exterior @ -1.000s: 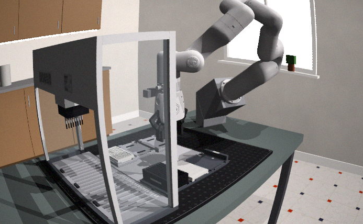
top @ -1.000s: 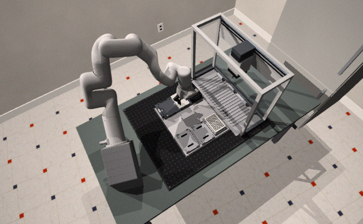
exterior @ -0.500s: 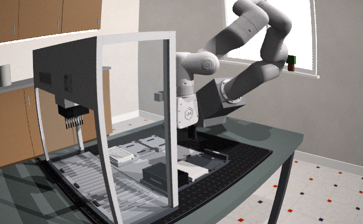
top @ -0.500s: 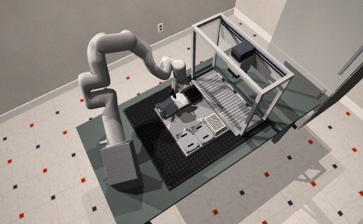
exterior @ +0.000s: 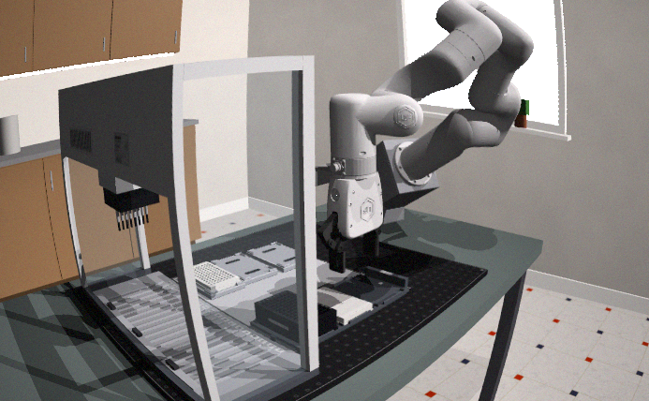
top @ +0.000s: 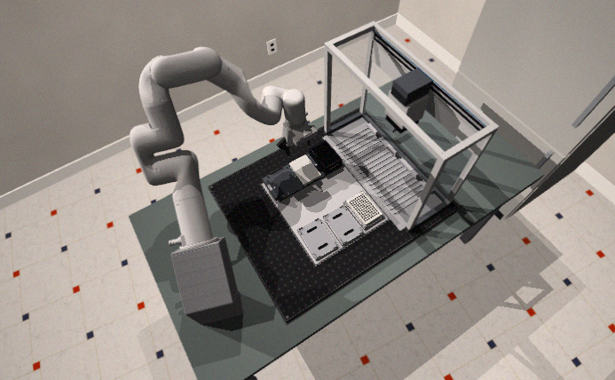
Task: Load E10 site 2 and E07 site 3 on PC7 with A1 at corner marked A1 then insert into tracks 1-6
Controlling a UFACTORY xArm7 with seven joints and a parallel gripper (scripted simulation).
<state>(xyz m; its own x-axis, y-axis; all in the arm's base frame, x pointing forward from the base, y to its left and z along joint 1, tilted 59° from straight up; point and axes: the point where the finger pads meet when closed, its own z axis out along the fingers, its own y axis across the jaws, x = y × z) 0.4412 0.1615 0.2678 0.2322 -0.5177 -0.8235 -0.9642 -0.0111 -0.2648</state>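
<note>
The plate carrier PC7 (top: pixel 295 177) (exterior: pixel 338 289) lies on the apron in front of the left end of the rails (top: pixel 379 169). The white 384-well plate E10 (top: pixel 302 166) (exterior: pixel 348 308) sits on its middle site. The black deep-well block E07 (top: pixel 326 158) (exterior: pixel 287 311) sits on the site nearest the rails. Site 1 (top: pixel 282 183) (exterior: pixel 366 285) by the handle is bare. The 96-well plate E01 (top: pixel 365 207) (exterior: pixel 214 276) sits in nest S3. My gripper (top: pixel 297 144) (exterior: pixel 351 256) is open and empty, pointing down, a little above the carrier's left side near sites 1 and 2.
Nests S1 (top: pixel 318 241) and S2 (top: pixel 343 225) hold no plates. The instrument's white frame (top: pixel 408 117) stands over the rails, with a pipetting head (exterior: pixel 129 203) hanging inside. One frame post (exterior: pixel 306 218) hides part of the carrier in the exterior view. I see no lamp.
</note>
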